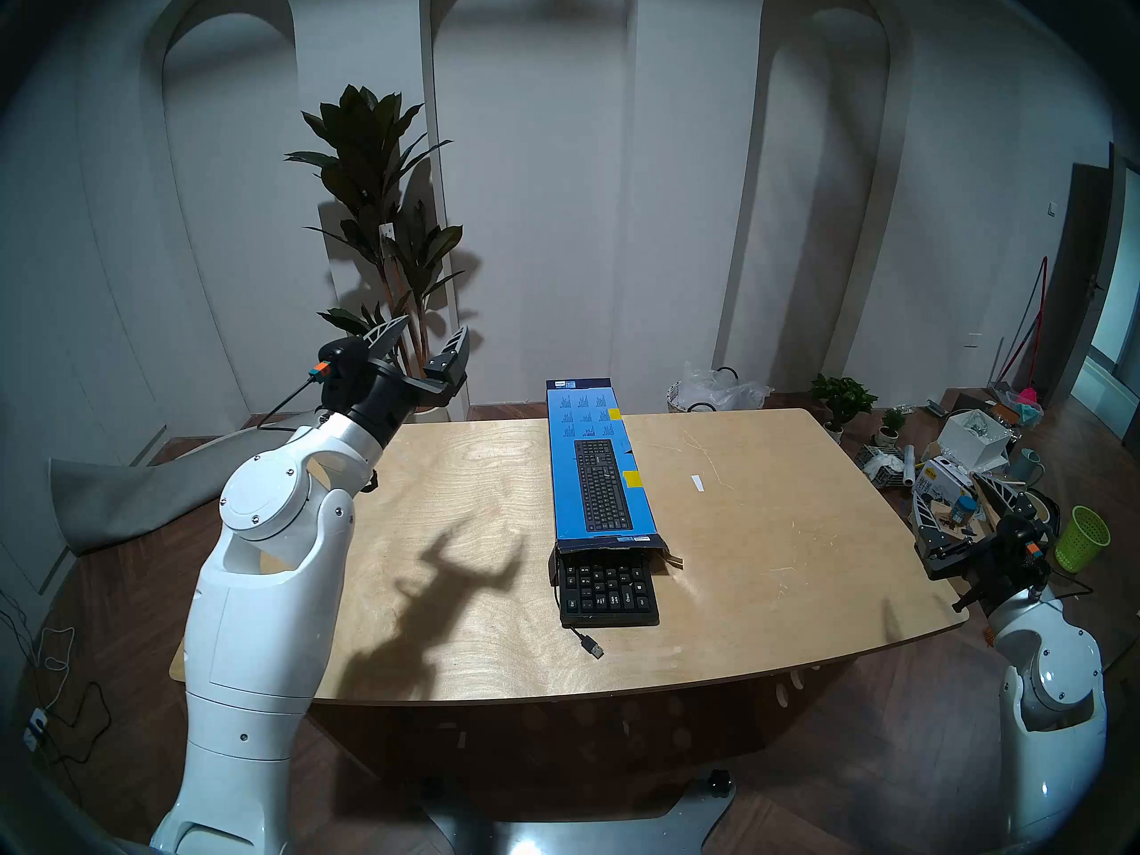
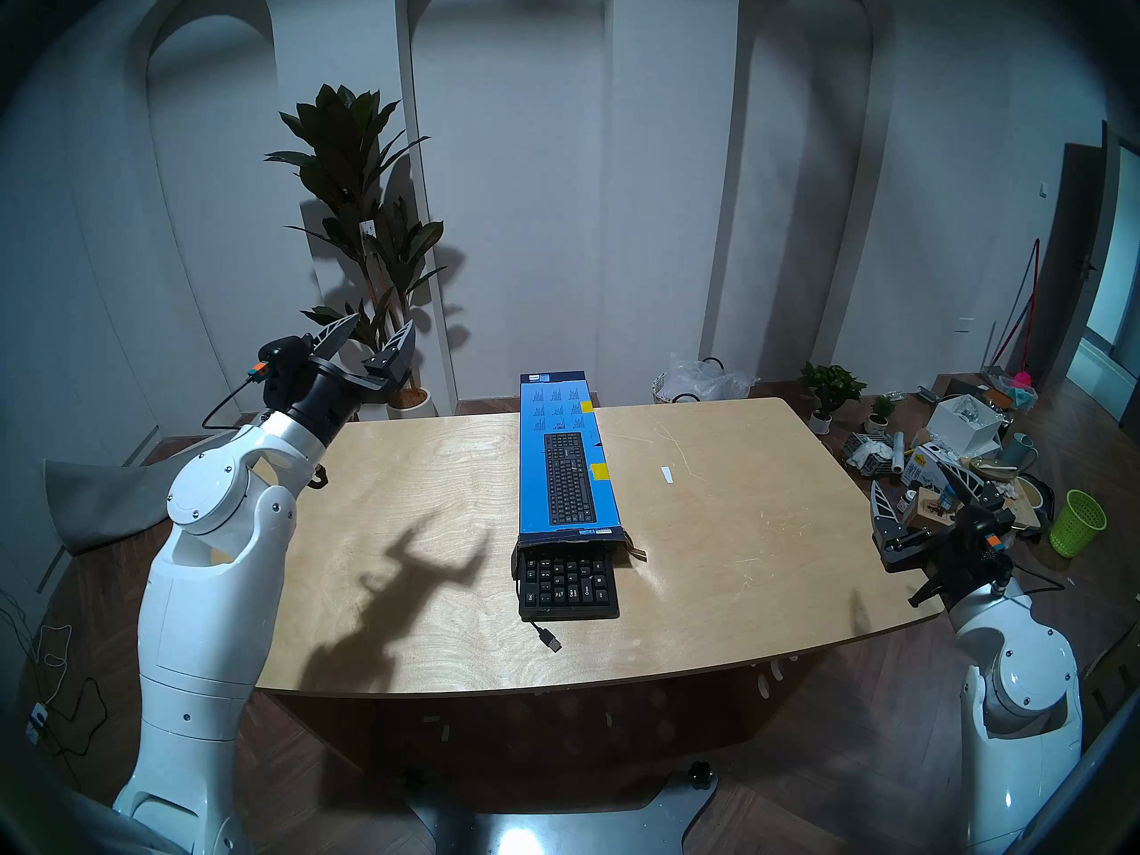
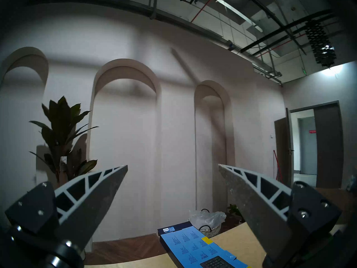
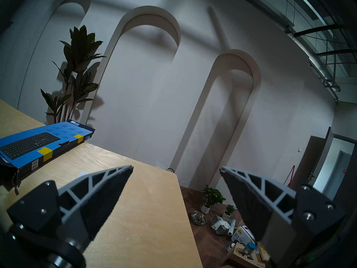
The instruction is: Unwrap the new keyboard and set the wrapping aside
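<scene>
The wrapping (image 1: 586, 416), a long blue box with yellow stickers, lies lengthwise on the middle of the table (image 1: 462, 496), its far end over the far edge. It also shows in the other views (image 2: 558, 412) (image 3: 189, 246) (image 4: 48, 134). The black keyboard (image 1: 607, 591) (image 2: 567, 588) sticks partly out of the box's open near end, the rest hidden inside. Its USB plug (image 1: 595, 650) lies on the table in front. My left gripper (image 1: 435, 326) (image 3: 172, 166) is open and empty, raised above the table's far left corner. My right gripper (image 1: 947, 486) (image 4: 176, 167) is open and empty at the table's right edge.
A small white slip (image 1: 697, 482) lies on the table right of the box. A tall plant (image 1: 382, 218) stands behind the far left corner. A basket with a plastic bag (image 1: 709, 394) sits behind the table. Clutter and a green bin (image 1: 1082, 536) cover the floor at right.
</scene>
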`<action>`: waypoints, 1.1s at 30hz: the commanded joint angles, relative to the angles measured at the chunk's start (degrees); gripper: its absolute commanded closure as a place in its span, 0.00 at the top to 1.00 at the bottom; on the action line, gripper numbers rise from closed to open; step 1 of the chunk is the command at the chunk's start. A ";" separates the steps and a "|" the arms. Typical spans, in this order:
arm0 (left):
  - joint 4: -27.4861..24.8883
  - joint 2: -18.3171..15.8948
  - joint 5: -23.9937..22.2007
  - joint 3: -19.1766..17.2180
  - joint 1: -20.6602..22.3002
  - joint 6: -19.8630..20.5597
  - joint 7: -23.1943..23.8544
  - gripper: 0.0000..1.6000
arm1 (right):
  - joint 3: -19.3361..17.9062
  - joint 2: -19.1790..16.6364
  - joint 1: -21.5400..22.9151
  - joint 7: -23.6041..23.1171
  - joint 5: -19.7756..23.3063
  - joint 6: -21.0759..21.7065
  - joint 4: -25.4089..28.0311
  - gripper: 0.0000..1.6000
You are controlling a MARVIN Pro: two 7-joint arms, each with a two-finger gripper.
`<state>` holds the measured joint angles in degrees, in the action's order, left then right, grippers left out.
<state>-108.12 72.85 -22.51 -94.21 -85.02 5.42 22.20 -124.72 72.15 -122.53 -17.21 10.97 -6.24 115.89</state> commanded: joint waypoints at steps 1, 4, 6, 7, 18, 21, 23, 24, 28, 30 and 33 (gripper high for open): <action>-0.54 -6.43 1.53 0.05 -2.31 -4.30 6.69 1.00 | -0.03 -0.16 0.10 -0.10 0.01 -0.21 0.84 1.00; -0.11 -8.31 5.38 1.79 -3.97 -7.59 9.70 1.00 | -0.01 -0.17 0.14 -0.08 0.01 -0.21 0.77 1.00; 0.67 -10.15 7.02 3.27 -4.85 -9.71 12.32 1.00 | -0.01 -0.17 0.14 -0.08 0.01 -0.21 0.75 1.00; 0.85 -10.38 7.94 3.97 -5.11 -10.16 12.92 1.00 | -0.01 -0.18 0.14 -0.07 0.01 -0.22 0.76 1.00; 1.68 -13.66 20.18 10.76 -5.15 -19.99 21.91 1.00 | 0.00 -0.19 0.11 -0.05 0.02 -0.24 0.80 1.00; 2.97 -13.44 22.54 11.05 -3.87 -23.57 21.91 1.00 | 0.00 -0.19 0.10 -0.05 0.02 -0.24 0.82 1.00; 3.99 -13.09 24.02 11.54 -3.36 -25.60 21.61 1.00 | 0.00 -0.20 0.09 -0.05 0.03 -0.24 0.83 1.00; 4.52 -12.53 24.33 11.74 -3.27 -26.16 21.10 1.00 | 0.00 -0.20 0.09 -0.04 0.03 -0.24 0.83 1.00; 8.03 -10.47 26.97 13.27 -2.23 -30.02 18.98 1.00 | 0.01 -0.21 0.10 -0.03 0.03 -0.24 0.81 1.00; 9.75 -10.09 28.73 14.05 -1.34 -31.88 18.19 1.00 | 0.01 -0.21 0.10 -0.03 0.04 -0.24 0.80 1.00; 12.72 -9.28 30.36 14.81 -0.54 -35.28 16.58 1.00 | 0.01 -0.22 0.10 -0.02 0.04 -0.24 0.80 1.00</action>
<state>-99.32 61.10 4.79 -80.50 -88.91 -23.56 42.23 -124.66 72.10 -122.49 -17.09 11.01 -6.25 115.73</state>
